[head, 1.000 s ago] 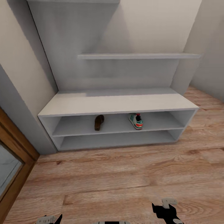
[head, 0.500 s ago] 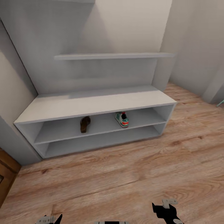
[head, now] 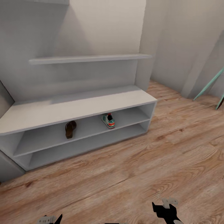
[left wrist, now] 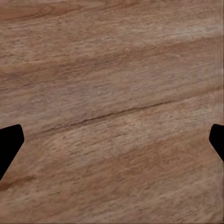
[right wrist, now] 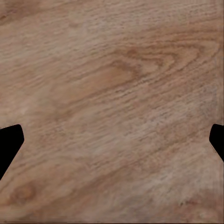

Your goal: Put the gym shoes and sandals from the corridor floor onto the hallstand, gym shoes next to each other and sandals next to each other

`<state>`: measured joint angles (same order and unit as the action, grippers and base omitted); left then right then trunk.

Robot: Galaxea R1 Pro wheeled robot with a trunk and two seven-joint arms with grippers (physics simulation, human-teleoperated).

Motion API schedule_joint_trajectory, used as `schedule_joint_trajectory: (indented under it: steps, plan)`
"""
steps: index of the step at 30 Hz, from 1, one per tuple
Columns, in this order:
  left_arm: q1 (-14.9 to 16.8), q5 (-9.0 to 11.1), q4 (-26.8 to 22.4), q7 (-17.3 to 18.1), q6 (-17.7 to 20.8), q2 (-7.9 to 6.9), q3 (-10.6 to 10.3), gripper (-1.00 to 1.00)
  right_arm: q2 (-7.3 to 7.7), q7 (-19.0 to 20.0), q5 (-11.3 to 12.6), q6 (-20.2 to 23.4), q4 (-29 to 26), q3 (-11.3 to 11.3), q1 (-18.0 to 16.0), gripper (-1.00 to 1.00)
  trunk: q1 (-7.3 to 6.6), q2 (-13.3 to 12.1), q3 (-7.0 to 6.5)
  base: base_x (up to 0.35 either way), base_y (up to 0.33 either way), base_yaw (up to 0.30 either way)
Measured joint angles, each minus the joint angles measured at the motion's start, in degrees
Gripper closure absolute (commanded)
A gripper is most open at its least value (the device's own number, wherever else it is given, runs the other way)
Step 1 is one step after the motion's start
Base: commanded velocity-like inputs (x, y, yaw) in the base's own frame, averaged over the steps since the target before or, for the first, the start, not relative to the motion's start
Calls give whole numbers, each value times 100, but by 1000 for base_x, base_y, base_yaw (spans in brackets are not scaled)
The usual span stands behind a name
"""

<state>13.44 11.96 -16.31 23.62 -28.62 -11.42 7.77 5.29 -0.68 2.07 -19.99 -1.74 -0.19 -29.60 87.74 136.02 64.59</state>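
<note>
The hallstand [head: 77,105] is cropped at the left edge; teal poles [head: 208,85] cropped right.

Hallstand [head: 77,107] upper open shelf: one sandal [head: 70,129], one gym shoe [head: 108,120], well apart.

Teal slanted poles [head: 209,84] beside beige walls [head: 174,40]

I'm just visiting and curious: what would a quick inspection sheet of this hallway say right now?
Surface: corridor floor, wood planks, bare in front of the robot.
Job's things: one sandal and one gym shoe sit apart on the upper open shelf of the hallstand; its bench top is bare.
Clutter: nothing seen.
Grippers: left gripper and right gripper both open, holding nothing, facing the floor.
Cables: nothing seen.
Surroundings: plain walls; slanted teal legs at the right.
</note>
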Motion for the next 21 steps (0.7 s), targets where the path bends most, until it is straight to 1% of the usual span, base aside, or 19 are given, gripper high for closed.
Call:
schedule_joint_trajectory:
  steps: [21]
  plan:
    - [0, -1, 1, 0, 0, 0, -1, -100, 0, -10, 8, -3, 0, -8, 9, -100, -461, -842, -377, 0, 0, -300]
